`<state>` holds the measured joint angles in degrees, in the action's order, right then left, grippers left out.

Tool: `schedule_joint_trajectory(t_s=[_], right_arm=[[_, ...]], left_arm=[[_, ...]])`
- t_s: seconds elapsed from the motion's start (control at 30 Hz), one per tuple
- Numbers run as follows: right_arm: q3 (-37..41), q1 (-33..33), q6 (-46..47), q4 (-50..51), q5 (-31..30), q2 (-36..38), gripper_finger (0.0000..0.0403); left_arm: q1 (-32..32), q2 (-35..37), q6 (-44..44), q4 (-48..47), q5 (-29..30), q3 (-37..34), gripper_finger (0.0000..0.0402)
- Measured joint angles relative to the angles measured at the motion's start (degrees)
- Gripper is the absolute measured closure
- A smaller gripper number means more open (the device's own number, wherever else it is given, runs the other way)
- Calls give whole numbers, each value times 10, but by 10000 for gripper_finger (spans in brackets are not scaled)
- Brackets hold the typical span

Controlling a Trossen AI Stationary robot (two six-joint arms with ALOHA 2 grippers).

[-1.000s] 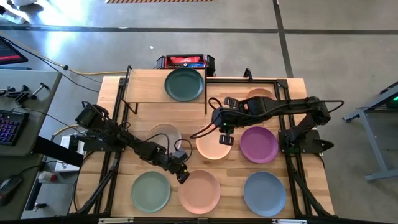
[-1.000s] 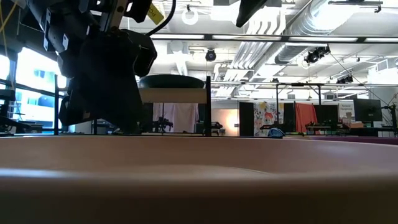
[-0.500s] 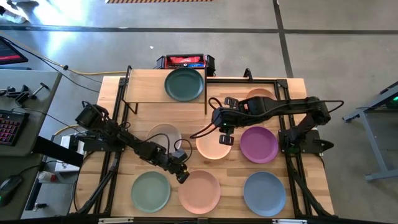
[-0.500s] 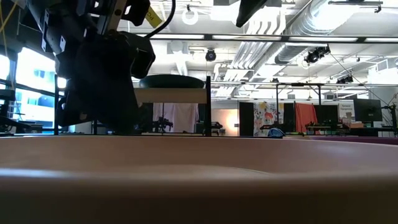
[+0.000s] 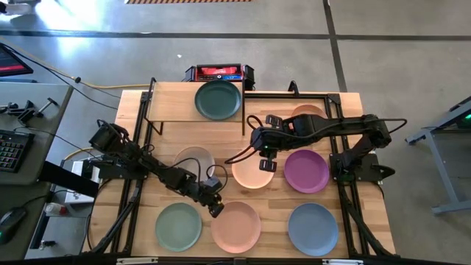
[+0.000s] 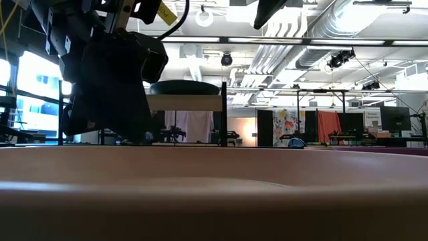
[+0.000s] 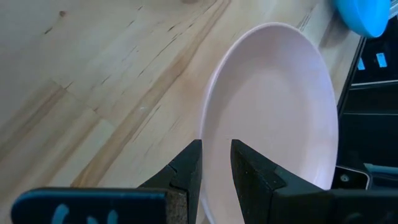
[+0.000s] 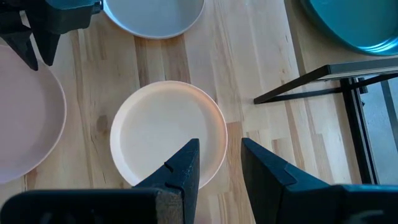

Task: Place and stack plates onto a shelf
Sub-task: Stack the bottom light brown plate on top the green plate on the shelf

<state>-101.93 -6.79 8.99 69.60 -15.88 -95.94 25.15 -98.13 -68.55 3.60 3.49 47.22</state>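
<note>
Looking straight down, the bench (image 5: 346, 103) carries the shelf (image 5: 173, 103) at its far left corner, with a teal plate (image 5: 218, 100) on the shelf's right end. Still on the bench are a beige plate (image 5: 193, 157), a peach plate (image 5: 249, 175), a purple plate (image 5: 306, 171), a sage plate (image 5: 178, 226), a pink plate (image 5: 237, 227) and a blue plate (image 5: 312, 228). The left claw (image 5: 215, 210) sits at the pink plate's far-left rim. The right claw (image 5: 266, 165) hangs over the peach plate's right edge.

From bench height, the pink plate's rim fills the foreground, the left arm looms dark on the left, and the teal plate shows on the shelf behind.

From the left wrist, the fingers (image 7: 186, 171) straddle the pink rim with a narrow gap; whether they pinch it I cannot tell.

From the right wrist, the claw is slightly spread above the peach plate, holding nothing.
</note>
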Motion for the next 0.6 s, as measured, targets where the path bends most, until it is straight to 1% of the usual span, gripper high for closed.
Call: schedule_joint_trajectory(t_s=[0.23, 0.37, 0.5, 0.6], right_arm=[[0, 0, 0, 0, 0, 0, 306], [0, 0, 0, 0, 0, 0, 306], [0, 0, 0, 0, 0, 0, 306], [0, 0, 0, 0, 0, 0, 306]], left_arm=[[0, 0, 1, 1, -18, 0, 323], [-5, 0, -2, 0, -41, 0, 304], [-13, 0, -5, -8, -43, 0, 281], [-17, 0, -18, -9, -43, 0, 273]])
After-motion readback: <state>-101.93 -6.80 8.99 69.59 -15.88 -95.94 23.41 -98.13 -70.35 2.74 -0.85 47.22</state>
